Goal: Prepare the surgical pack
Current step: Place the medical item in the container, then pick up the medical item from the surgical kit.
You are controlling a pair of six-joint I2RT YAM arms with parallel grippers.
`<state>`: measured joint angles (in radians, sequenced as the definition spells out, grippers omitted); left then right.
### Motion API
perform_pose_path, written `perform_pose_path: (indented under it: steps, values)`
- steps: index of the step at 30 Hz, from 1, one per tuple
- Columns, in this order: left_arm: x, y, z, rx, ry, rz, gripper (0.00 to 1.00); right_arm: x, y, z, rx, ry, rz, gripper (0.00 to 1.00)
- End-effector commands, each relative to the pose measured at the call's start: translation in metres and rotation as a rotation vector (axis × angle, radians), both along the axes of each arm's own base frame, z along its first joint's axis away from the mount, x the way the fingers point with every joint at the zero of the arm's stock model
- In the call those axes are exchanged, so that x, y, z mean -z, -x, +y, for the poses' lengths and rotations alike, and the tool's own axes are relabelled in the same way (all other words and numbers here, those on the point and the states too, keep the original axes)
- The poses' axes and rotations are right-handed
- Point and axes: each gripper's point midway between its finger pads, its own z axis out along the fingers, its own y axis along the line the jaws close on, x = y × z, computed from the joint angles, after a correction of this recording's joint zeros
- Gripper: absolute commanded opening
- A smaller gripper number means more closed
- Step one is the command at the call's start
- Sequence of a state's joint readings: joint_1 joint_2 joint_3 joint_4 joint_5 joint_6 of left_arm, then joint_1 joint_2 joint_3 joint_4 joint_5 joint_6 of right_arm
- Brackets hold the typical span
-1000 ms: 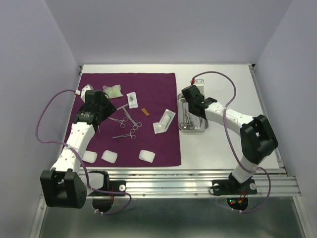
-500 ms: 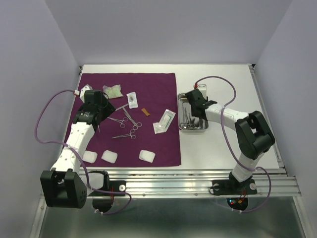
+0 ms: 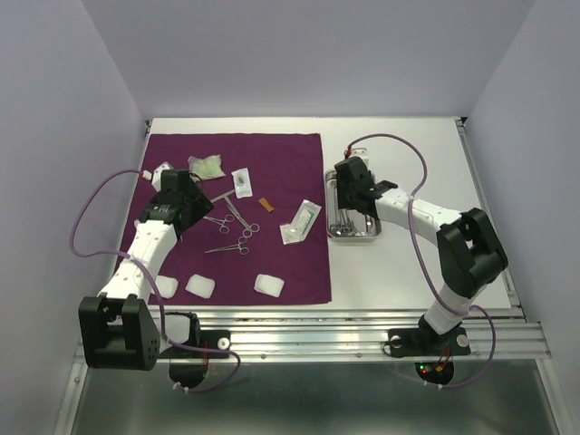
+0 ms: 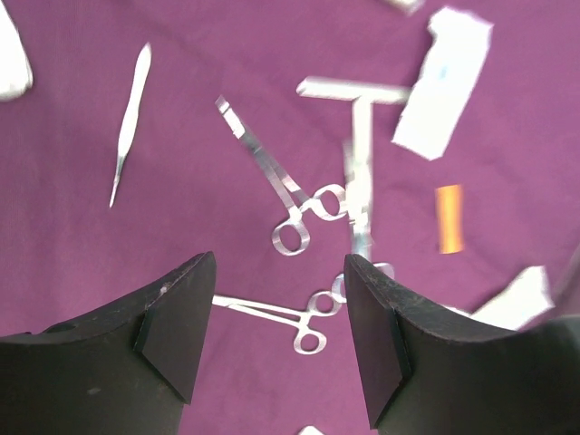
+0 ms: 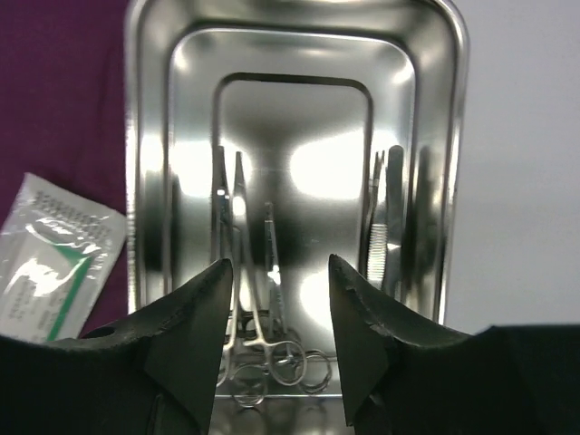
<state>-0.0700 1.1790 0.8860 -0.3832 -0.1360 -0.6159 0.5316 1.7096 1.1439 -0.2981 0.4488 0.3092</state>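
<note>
Your right end effector [image 5: 277,285] has spread its jaws, released above the shiny rectangular steel tray [image 5: 453,136] holding ring-handled forceps [image 5: 272,349]; left of the tray, your left end effector [image 4: 279,281] hangs released over the matte purple drape [image 4: 199,45].

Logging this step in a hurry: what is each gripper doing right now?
Left gripper: open, holding nothing.
Right gripper: open, holding nothing, over the shiny rectangular steel tray.

No legible text or labels
</note>
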Motion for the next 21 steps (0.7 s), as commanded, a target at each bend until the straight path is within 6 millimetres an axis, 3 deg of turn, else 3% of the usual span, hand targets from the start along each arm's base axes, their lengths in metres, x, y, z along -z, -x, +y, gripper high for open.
perform_pose_path:
  steps: [1, 5, 9, 12, 21]
  values:
    - [0.036, 0.010, 0.006, -0.013, -0.027, 0.090, 0.70, -0.044, -0.008, 0.046, -0.089, -0.087, -0.098, 0.53]
    - [0.048, 0.009, 0.009, -0.028, -0.041, 0.130, 0.69, -0.048, -0.002, 0.090, -0.173, -0.093, -0.106, 0.53]
    - [0.051, -0.001, 0.007, -0.036, -0.030, 0.139, 0.68, -0.046, 0.001, 0.110, -0.204, -0.094, -0.100, 0.53]
    - [0.052, -0.013, 0.010, -0.071, -0.031, 0.139, 0.65, -0.045, 0.001, 0.117, -0.211, -0.103, -0.096, 0.52]
    - [0.068, -0.042, 0.010, -0.164, -0.063, 0.191, 0.57, -0.040, 0.005, 0.112, -0.198, -0.095, -0.086, 0.53]
